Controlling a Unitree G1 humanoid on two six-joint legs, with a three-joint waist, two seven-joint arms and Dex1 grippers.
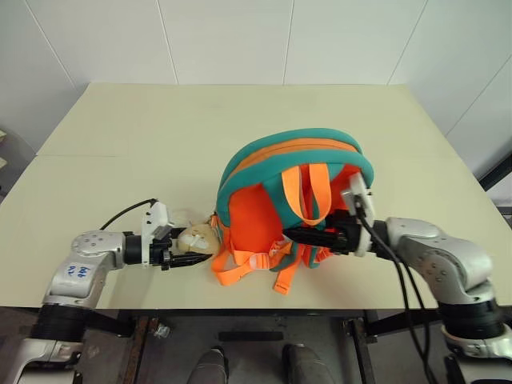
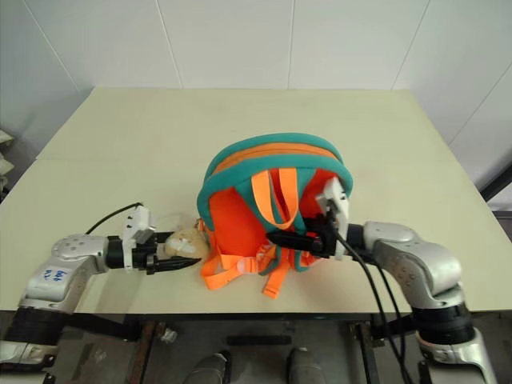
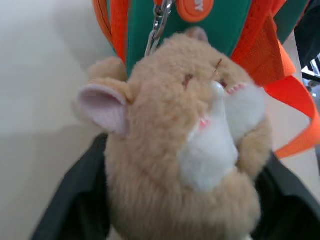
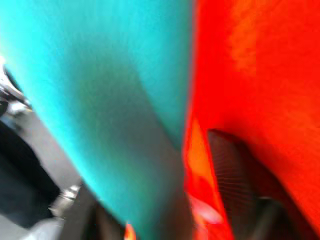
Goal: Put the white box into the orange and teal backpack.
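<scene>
The orange and teal backpack (image 1: 256, 204) stands near the table's front edge with its straps facing me. Its tan plush hamster (image 3: 185, 150) hangs by a chain at its lower left. My left gripper (image 1: 190, 258) is open, its black fingers (image 3: 75, 200) spread on either side of the hamster. My right gripper (image 1: 298, 235) is against the backpack's strap side from the right. It is open, with a teal strap (image 4: 100, 100) and orange fabric between its fingers. The white box is out of view.
The cream table (image 1: 160, 136) stretches bare behind and to the left of the backpack, up to white walls. Loose orange webbing straps (image 1: 240, 268) trail toward the front edge. A black cable (image 1: 392, 264) runs along my right arm.
</scene>
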